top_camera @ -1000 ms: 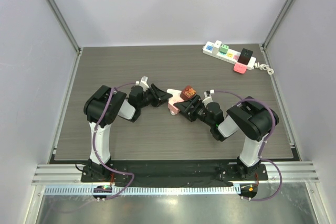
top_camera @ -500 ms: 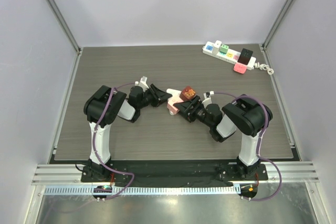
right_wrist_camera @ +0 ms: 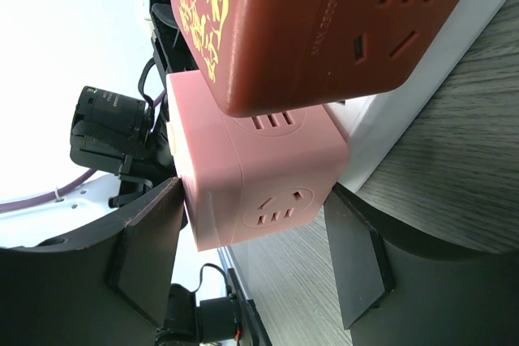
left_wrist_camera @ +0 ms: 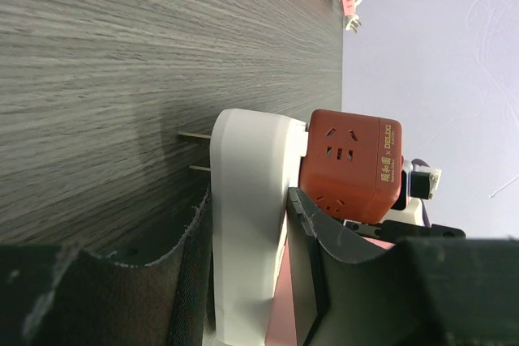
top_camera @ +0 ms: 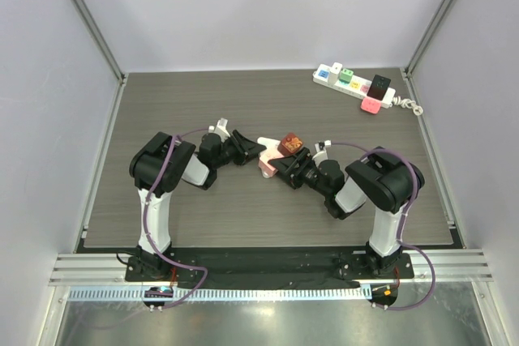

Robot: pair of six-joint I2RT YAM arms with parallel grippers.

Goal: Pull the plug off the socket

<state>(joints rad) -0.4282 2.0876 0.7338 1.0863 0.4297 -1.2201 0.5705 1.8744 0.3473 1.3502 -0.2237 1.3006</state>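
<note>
Plainly, the only writing that reads is on the red cube socket: "DELIXI" printed sideways on one face, after a few small characters too fine to make out. The right wrist view shows a yellow ornament on another of its faces, and a line of embossed letters there is too faint to read.

The cluster lies near the middle of a dark grey wood-grain table. Pale walls and metal frame posts enclose the table. A white power strip carrying coloured cubes lies at the far right corner, well apart from the arms.

The left gripper is closed on the white plug block, one finger on each side. The block's two metal prongs stick out just above the table. The red cube socket sits against the block's side. The right gripper is closed on the pink cube socket, which sits just under the red one and against the white block. From above, both grippers meet at the cluster, and the parts are not yet pulled apart.

Compared with a second ago, the cluster and both grips are unchanged. Only the right arm's upper joints have shifted slightly.
</note>
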